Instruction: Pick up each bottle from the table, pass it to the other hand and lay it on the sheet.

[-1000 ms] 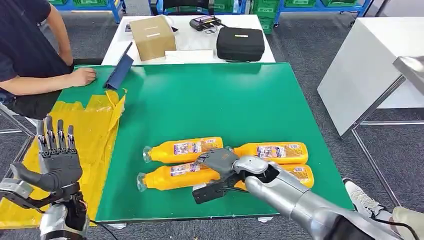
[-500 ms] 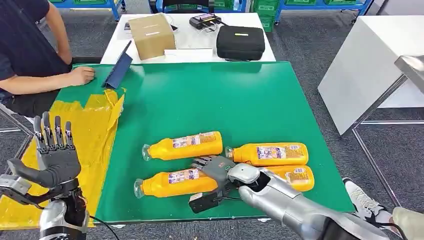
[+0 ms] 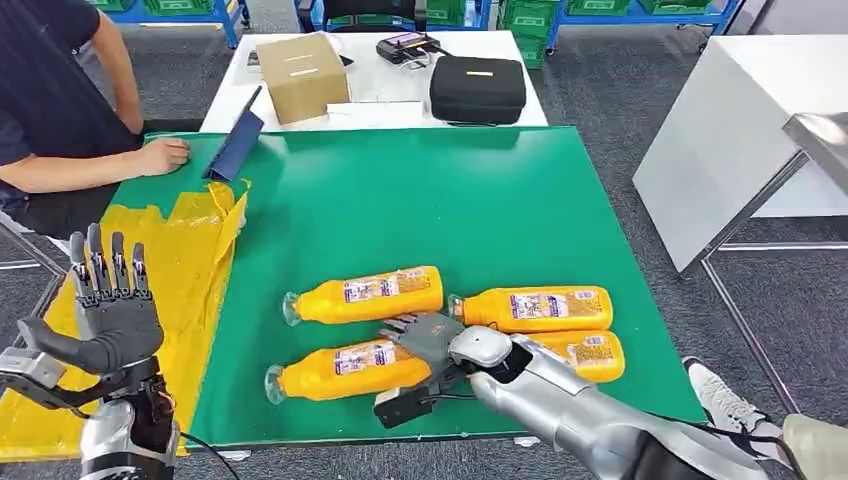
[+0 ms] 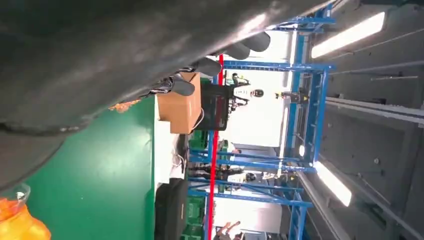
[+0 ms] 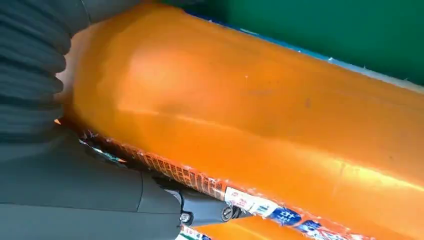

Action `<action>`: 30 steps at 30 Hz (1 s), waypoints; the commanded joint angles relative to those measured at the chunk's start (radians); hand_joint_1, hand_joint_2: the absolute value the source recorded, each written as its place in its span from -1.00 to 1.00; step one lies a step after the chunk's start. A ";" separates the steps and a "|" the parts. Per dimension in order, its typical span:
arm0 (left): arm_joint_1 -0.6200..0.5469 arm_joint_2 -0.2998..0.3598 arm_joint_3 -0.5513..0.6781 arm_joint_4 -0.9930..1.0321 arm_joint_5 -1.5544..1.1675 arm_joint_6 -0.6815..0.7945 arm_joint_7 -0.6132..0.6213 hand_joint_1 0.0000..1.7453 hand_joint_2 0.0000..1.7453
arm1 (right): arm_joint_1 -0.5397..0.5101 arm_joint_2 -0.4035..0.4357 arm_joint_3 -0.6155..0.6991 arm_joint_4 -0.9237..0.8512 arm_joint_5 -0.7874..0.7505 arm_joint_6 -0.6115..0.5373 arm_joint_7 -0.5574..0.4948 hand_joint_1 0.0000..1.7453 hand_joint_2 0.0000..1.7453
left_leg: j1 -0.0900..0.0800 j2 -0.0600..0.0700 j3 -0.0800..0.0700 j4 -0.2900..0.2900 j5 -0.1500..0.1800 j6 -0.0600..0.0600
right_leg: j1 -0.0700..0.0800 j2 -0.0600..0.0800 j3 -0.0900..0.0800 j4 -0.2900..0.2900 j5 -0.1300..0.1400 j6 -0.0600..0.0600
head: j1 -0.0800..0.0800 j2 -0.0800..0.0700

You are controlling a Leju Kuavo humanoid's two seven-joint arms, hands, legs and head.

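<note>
Head view, closest in: the right robot hand [image 3: 425, 340] lies on the near-left bottle [image 3: 345, 368], at about 6 o'clock on the green desk [image 3: 450, 200]. Its fingers curl over the fat end of that bottle, and the right wrist view has orange plastic pressed right against the palm. I cannot tell if it has a firm hold yet. The left robot hand [image 3: 110, 310] is up at 8 o'clock, wide open with fingers pointing up, holding nothing, above the yellow sheet [image 3: 190, 260].

What could go wrong? I think the bottle may roll or slip, because it is round and smooth and lies on its side. The robot hand is also squeezed in among other bottles, so a lift could bump the bottle at 5 o'clock [image 3: 590, 352] and push it toward the desk edge. The pass could fail too if the hold is only on one end, since the long bottle would tip.

Four bottles lie flat, close together near the front. They are orange with clear caps and small labels. Two of them lie just behind: one at the middle [image 3: 365, 293], one to the right [image 3: 535, 308].

Far off at 10 o'clock, a person's hand [image 3: 165, 152] rests on the desk. A cardboard box [image 3: 300, 75] and a black case [image 3: 478, 88] sit at 12 o'clock.
</note>
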 commanded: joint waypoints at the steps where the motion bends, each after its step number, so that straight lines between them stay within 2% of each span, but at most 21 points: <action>1: -0.018 0.001 -0.001 0.083 0.000 -0.005 0.007 -1.00 -1.00 | 0.119 -0.017 0.055 0.121 -0.010 0.025 -0.001 1.00 1.00 | 0.000 -0.006 -0.015 0.002 0.006 -0.001 | 0.001 -0.001 -0.013 0.002 0.004 -0.001 | 0.000 0.000; 2: -0.019 0.001 -0.001 0.084 0.000 -0.004 0.007 -1.00 -1.00 | 0.125 -0.014 0.052 0.124 -0.010 0.023 0.000 1.00 1.00 | 0.001 -0.003 -0.008 0.002 0.003 -0.001 | 0.001 0.001 -0.007 0.002 0.002 -0.001 | 0.000 0.000; 3: -0.020 0.002 -0.001 0.085 0.000 -0.004 0.007 -1.00 -1.00 | 0.128 -0.011 0.046 0.130 -0.012 0.018 0.000 1.00 1.00 | 0.001 -0.006 -0.017 0.002 0.006 -0.001 | 0.001 0.000 -0.015 0.002 0.005 -0.002 | 0.000 0.000; 4: -0.020 0.001 -0.001 0.085 0.000 -0.004 0.007 -1.00 -1.00 | 0.130 -0.010 0.046 0.130 -0.012 0.018 0.000 1.00 1.00 | 0.001 -0.002 -0.010 0.003 0.003 -0.001 | 0.001 0.001 -0.009 0.003 0.002 -0.002 | 0.000 0.000; 5: -0.020 0.001 -0.001 0.085 0.000 -0.004 0.007 -1.00 -1.00 | 0.130 -0.010 0.046 0.130 -0.012 0.018 0.000 1.00 1.00 | 0.001 -0.006 -0.018 0.003 0.007 -0.001 | 0.002 0.000 -0.016 0.003 0.005 -0.002 | 0.000 0.000; 7: -0.020 0.001 -0.001 0.085 0.000 -0.004 0.007 -1.00 -1.00 | 0.130 -0.010 0.046 0.130 -0.012 0.018 0.000 1.00 1.00 | 0.003 -0.002 -0.013 0.002 0.005 -0.002 | 0.004 0.001 -0.011 0.001 0.004 -0.003 | 0.000 0.000; 8: -0.020 0.001 -0.001 0.085 0.000 -0.004 0.007 -1.00 -1.00 | 0.130 -0.010 0.046 0.130 -0.012 0.018 0.000 1.00 1.00 | 0.002 -0.006 -0.020 0.001 0.009 -0.002 | 0.004 -0.001 -0.018 0.001 0.006 -0.004 | 0.000 0.000; 10: -0.020 0.001 -0.001 0.085 0.000 -0.004 0.007 -1.00 -1.00 | 0.130 -0.010 0.046 0.130 -0.012 0.018 0.000 1.00 1.00 | 0.003 -0.004 -0.014 0.001 0.007 -0.002 | 0.004 0.000 -0.013 0.000 0.005 -0.004 | 0.000 0.000; 11: -0.020 0.001 -0.001 0.085 0.000 -0.004 0.007 -1.00 -1.00 | 0.130 -0.010 0.046 0.130 -0.012 0.018 0.000 1.00 1.00 | 0.003 -0.007 -0.016 -0.001 0.009 -0.002 | 0.004 -0.002 -0.015 -0.001 0.006 -0.004 | 0.000 0.000; 15: -0.022 0.003 -0.003 0.089 0.002 -0.005 0.007 -1.00 -1.00 | 0.131 -0.006 0.018 0.131 -0.046 0.017 -0.014 1.00 1.00 | 0.003 -0.004 -0.012 0.000 0.007 -0.003 | 0.004 0.000 -0.011 0.000 0.005 -0.004 | 0.000 0.000; 16: -0.022 0.007 -0.003 0.093 0.008 -0.010 0.007 -1.00 -1.00 | 0.130 -0.002 -0.019 0.124 -0.096 0.019 -0.040 1.00 1.00 | 0.002 -0.008 -0.017 -0.001 0.009 -0.003 | 0.003 -0.002 -0.015 -0.001 0.007 -0.004 | 0.000 0.000; 18: -0.026 0.015 -0.003 0.106 0.028 -0.025 0.007 -1.00 -1.00 | 0.127 0.008 -0.101 0.097 -0.215 0.030 -0.096 1.00 1.00 | 0.003 -0.003 -0.011 0.001 0.006 -0.003 | 0.004 0.000 -0.011 0.001 0.004 -0.004 | 0.000 0.000; 19: -0.029 0.021 -0.002 0.114 0.043 -0.032 0.005 -1.00 -1.00 | 0.143 0.014 -0.189 0.060 -0.324 0.012 -0.138 1.00 1.00 | 0.002 -0.007 -0.018 -0.001 0.009 -0.003 | 0.003 -0.001 -0.017 0.000 0.006 -0.004 | 0.000 0.000; 20: -0.016 0.026 0.009 0.108 0.071 -0.035 0.002 -1.00 -1.00 | 0.187 0.020 -0.296 -0.020 -0.423 -0.054 -0.181 1.00 1.00 | 0.003 -0.003 -0.013 0.001 0.006 -0.003 | 0.003 0.001 -0.012 0.001 0.004 -0.003 | 0.000 0.000; 21: 0.004 0.025 0.022 0.090 0.098 -0.044 0.009 -1.00 -1.00 | 0.236 0.022 -0.366 -0.113 -0.446 -0.129 -0.205 1.00 1.00 | 0.002 -0.006 -0.018 0.000 0.009 -0.003 | 0.003 0.000 -0.017 0.000 0.006 -0.003 | 0.000 0.000; 23: 0.060 0.014 0.053 0.031 0.159 -0.095 0.034 -1.00 -1.00 | 0.394 0.037 -0.552 -0.386 -0.539 -0.194 -0.241 1.00 1.00 | 0.003 -0.004 -0.012 0.000 0.005 -0.003 | 0.004 0.002 -0.010 0.000 0.003 -0.003 | 0.000 0.000; 24: 0.081 0.004 0.064 0.005 0.181 -0.117 0.042 -1.00 -1.00 | 0.461 0.050 -0.624 -0.495 -0.581 -0.211 -0.256 1.00 1.00 | 0.003 -0.006 -0.016 -0.002 0.006 -0.004 | 0.004 0.002 -0.013 -0.002 0.004 -0.003 | 0.001 0.000; 26: 0.117 -0.020 0.075 -0.057 0.179 -0.119 0.045 -1.00 -1.00 | 0.559 0.067 -0.720 -0.677 -0.615 -0.238 -0.279 1.00 1.00 | 0.003 -0.006 -0.015 0.000 0.004 -0.001 | 0.004 0.000 0.001 0.001 0.001 -0.001 | 0.000 0.000; 27: 0.126 -0.029 0.072 -0.078 0.174 -0.122 0.046 -1.00 -1.00 | 0.583 0.073 -0.751 -0.720 -0.608 -0.244 -0.289 1.00 1.00 | 0.003 -0.006 -0.018 0.001 0.004 -0.002 | 0.005 0.001 -0.002 0.001 0.001 -0.003 | 0.000 0.000; 30: 0.143 -0.034 0.038 -0.103 0.168 -0.145 0.059 -1.00 -1.00 | 0.603 0.103 -0.809 -0.744 -0.577 -0.223 -0.313 1.00 1.00 | 0.002 -0.014 -0.031 0.002 0.006 -0.001 | 0.004 -0.008 -0.013 0.003 0.001 -0.001 | -0.001 0.000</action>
